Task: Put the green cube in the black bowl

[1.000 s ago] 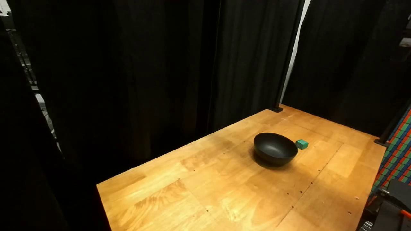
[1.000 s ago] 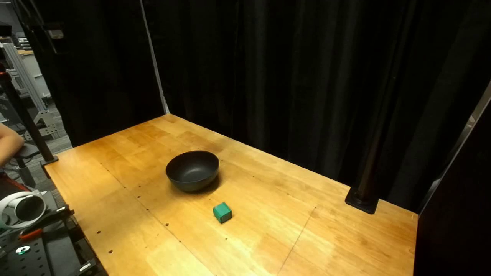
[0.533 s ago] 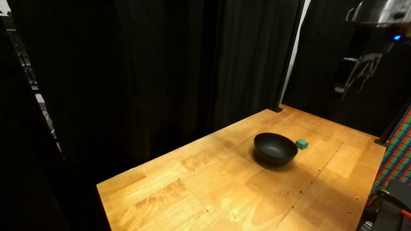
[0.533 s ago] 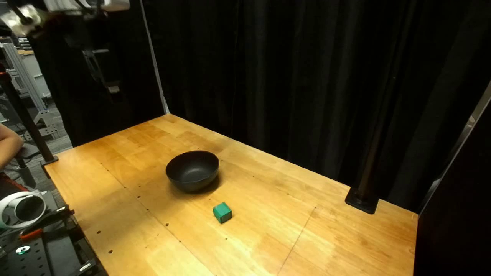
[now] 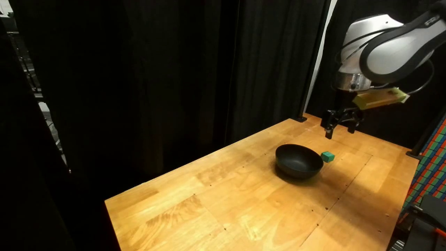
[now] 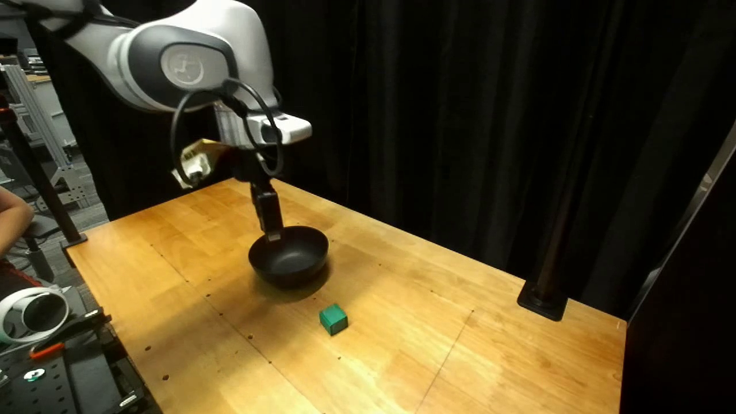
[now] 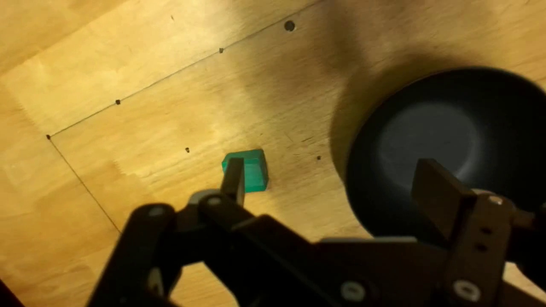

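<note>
The green cube [image 5: 327,157] rests on the wooden table beside the black bowl [image 5: 299,162], apart from it. Both also show in an exterior view, the cube [image 6: 333,319] nearer that camera than the bowl [image 6: 293,259]. My gripper [image 5: 339,133] is open and empty, pointing down above the table. In an exterior view the gripper [image 6: 274,234] overlaps the bowl's rim. In the wrist view, one finger of the gripper [image 7: 331,164] hides part of the cube [image 7: 256,172]. The other finger overlaps the bowl [image 7: 426,136], whose right side is cut off.
The wooden table [image 5: 226,202] has dark curtains [image 5: 174,87] behind it. A black post base [image 6: 542,300] stands at the table edge. A white ring-shaped object [image 6: 34,316] lies on a black bench beside the table. A person's arm [image 6: 14,215] shows at the edge.
The arm has come into both exterior views and lowered toward the table, the gripper now above the cube and bowl area. The cube and bowl have not moved.
</note>
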